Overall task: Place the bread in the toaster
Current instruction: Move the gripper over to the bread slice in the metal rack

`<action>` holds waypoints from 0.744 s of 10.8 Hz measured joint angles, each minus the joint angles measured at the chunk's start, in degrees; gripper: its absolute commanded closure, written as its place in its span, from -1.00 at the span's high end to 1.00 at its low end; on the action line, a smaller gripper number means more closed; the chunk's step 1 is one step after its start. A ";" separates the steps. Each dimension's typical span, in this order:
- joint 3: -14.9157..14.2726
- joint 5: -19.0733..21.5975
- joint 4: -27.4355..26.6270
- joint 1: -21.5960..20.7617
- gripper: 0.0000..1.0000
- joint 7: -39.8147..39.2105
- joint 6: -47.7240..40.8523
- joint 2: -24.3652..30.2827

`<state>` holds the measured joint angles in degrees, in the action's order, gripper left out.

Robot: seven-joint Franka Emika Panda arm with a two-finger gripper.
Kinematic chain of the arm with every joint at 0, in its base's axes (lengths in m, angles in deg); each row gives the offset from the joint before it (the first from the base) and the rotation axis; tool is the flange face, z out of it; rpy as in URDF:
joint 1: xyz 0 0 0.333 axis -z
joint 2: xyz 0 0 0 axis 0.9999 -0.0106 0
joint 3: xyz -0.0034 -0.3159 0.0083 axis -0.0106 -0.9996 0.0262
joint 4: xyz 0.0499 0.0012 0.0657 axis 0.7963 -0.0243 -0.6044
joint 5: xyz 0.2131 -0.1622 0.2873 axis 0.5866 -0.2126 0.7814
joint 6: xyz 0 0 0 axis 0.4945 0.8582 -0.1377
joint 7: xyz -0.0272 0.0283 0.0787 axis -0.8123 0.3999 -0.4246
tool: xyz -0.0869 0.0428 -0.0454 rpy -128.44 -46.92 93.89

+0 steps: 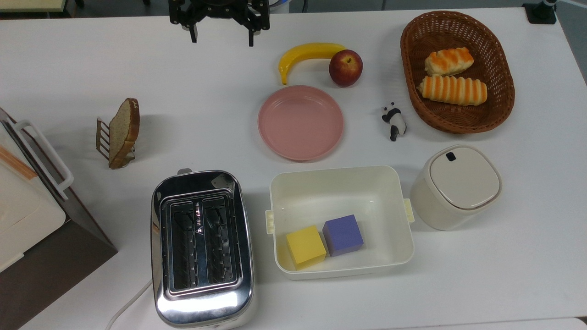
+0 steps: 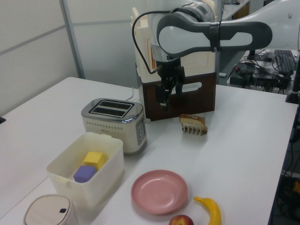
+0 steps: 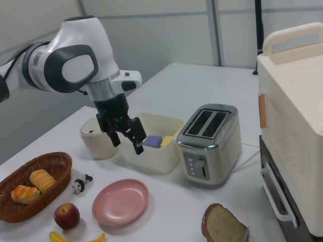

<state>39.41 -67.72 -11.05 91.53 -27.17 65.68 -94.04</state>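
Bread (image 3: 222, 223) leans upright in its rack, well apart from open hand (image 3: 127, 142).

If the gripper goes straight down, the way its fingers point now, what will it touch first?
Probably the bare white table. The open gripper points downward above empty tabletop, apart from the bread and the banana. Depth is unclear.

Bread (image 1: 123, 130) upright in a rack (image 1: 103, 137), toaster (image 1: 202, 247) at the top view's lower right of it
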 measured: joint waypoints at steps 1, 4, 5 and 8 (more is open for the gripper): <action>0.00 0.00 0.00 0.00 1.00 0.00 0.00 0.03; -0.17 0.00 0.40 0.24 1.00 0.00 0.00 0.39; -0.17 0.00 0.43 0.41 1.00 0.00 0.00 0.43; -0.82 -0.31 0.39 1.03 1.00 -3.46 -0.22 0.42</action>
<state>38.59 -68.03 -10.66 92.56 -30.63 65.46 -93.62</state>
